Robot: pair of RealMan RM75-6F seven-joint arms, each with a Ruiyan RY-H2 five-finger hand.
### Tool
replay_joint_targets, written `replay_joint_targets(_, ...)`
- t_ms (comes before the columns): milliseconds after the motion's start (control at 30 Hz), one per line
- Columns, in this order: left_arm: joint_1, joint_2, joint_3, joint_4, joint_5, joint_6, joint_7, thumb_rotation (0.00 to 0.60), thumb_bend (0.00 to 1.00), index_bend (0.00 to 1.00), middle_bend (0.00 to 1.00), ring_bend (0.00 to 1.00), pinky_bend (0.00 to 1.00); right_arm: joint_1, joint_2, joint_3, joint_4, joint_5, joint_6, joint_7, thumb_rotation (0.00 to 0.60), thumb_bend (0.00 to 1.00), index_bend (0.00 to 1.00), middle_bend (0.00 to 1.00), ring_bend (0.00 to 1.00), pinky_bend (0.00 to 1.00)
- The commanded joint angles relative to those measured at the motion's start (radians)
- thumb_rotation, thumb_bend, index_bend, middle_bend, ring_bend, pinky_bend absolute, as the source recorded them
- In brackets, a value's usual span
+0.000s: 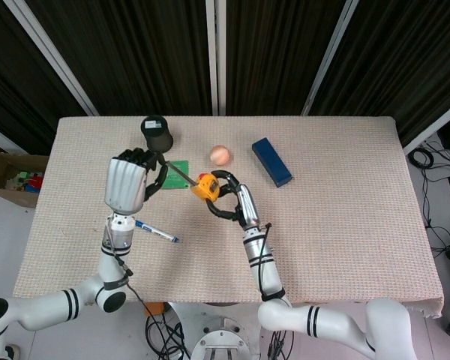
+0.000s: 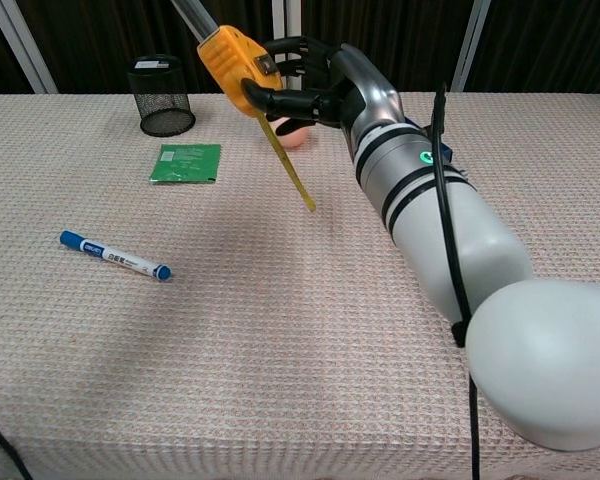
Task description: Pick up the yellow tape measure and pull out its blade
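Observation:
My right hand (image 1: 230,201) grips the yellow tape measure (image 1: 205,186) above the middle of the table. In the chest view the tape measure (image 2: 236,58) is held high by the right hand (image 2: 320,88). Its blade (image 1: 180,175) runs out in a thin straight line to the left, to the fingers of my left hand (image 1: 127,182), which pinches its end. The blade (image 2: 192,16) leaves the chest view at the top edge, and the left hand does not show there. A yellow strip (image 2: 292,172) hangs down from the case.
A black mesh cup (image 1: 157,133) stands at the back left, with a green card (image 2: 185,163) in front of it. A blue pen (image 2: 115,256) lies at the left front. A pink ball (image 1: 220,154) and a blue box (image 1: 271,161) sit behind my right hand.

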Motion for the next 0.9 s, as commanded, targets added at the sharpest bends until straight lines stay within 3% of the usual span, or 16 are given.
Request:
replay_joint_targets(33, 0.006, 0.006, -0.007, 0.002, -0.004, 0.010, -0.007, 0.600, 0.56, 0.68, 0.68, 0.63, 0.73, -0.009, 0.005, -0.008, -0.003, -0.006, 0.006, 0.003, 0.600, 0.34, 0.63, 0.50, 0.46, 0.47)
replay_joint_targets(500, 0.029, 0.022, -0.053, 0.020, -0.023, 0.072, -0.036, 0.600, 0.56, 0.68, 0.68, 0.63, 0.73, -0.053, 0.012, -0.043, -0.001, -0.021, 0.019, 0.030, 0.600, 0.34, 0.63, 0.50, 0.46, 0.47)
replay_joint_targets(900, 0.065, 0.122, -0.101, -0.037, -0.058, 0.092, -0.048, 0.600, 0.56, 0.68, 0.68, 0.63, 0.73, -0.104, 0.031, -0.083, 0.001, -0.030, 0.022, 0.048, 0.600, 0.35, 0.63, 0.50, 0.46, 0.47)
